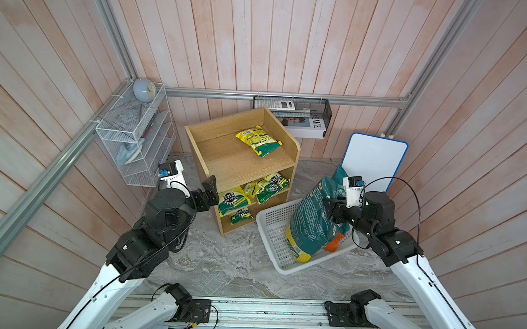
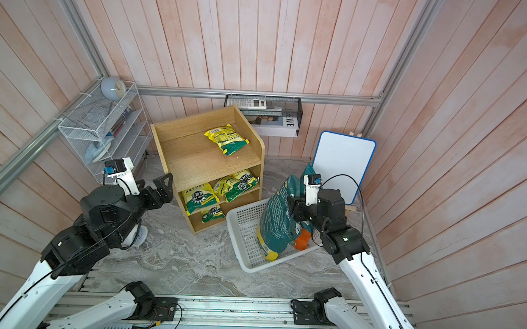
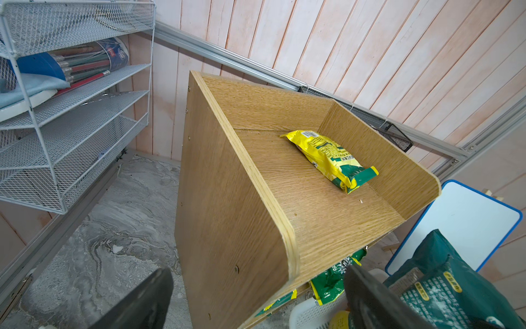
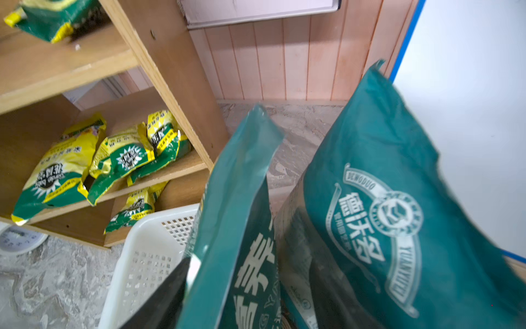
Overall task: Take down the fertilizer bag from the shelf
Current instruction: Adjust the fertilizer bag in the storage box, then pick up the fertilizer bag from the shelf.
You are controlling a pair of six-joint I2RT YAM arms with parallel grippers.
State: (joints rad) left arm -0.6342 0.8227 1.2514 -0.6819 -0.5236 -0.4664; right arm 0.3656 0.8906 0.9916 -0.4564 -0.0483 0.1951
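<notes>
**Marble floor (image 1: 235,263), teal fertilizer bag (image 1: 310,223) standing in the white basket (image 1: 271,224)**

Taking the back wall as twelve o'clock, the basket sits on the floor at about four o'clock from the shelf (image 1: 240,167). The teal fertilizer bag stands upright in it, clear of the wood. A second teal bag (image 4: 384,199) leans just behind the first. The right gripper (image 1: 331,210) is at the front bag's upper edge with its claw spread and the bag's top between the fingers. I cannot tell whether they press on it.

On the shelf's top tier, toward one o'clock, a yellow-green packet (image 1: 259,140) lies flat. More small packets (image 1: 254,189) crowd the two lower tiers.

The left gripper (image 1: 213,189) hovers at the shelf's eight o'clock side, just beside the side panel, claw spread and pinching nothing.

A whiteboard (image 1: 374,161) leans on the wall at two o'clock. A white wire rack (image 1: 133,140) hangs at ten, and a black mesh tray (image 1: 293,111) at twelve.
</notes>
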